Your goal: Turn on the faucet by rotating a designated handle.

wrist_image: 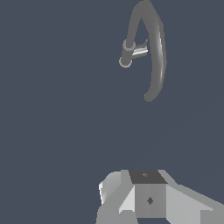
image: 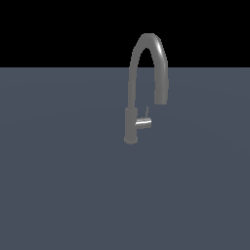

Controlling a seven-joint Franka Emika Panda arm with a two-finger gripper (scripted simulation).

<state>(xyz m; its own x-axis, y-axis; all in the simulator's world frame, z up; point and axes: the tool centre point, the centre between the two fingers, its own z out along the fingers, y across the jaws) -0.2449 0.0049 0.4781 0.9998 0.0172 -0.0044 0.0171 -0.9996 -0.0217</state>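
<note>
Handle (image: 143, 123): silver stub sticking from the tap's base column toward the exterior view's right; thin pin points up.
Tap (image: 131, 124): upright on grey surface (image: 58, 185), spout arched over.
Claw (wrist_image: 146, 199): well apart from tap; opening cannot be told, fingers hidden.

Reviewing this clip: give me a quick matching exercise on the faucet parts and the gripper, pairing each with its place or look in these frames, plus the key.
Column 1
1. faucet base column
2. handle
3. spout mouth
4. gripper

Column 2
A. shiny silver stub jutting toward the exterior view's right
B. seen only in the wrist view, well apart from the faucet
C. matte grey upright cylinder standing on the flat surface
D. points downward, hanging above the handle's height

Pairs: 1-C, 2-A, 3-D, 4-B
</note>
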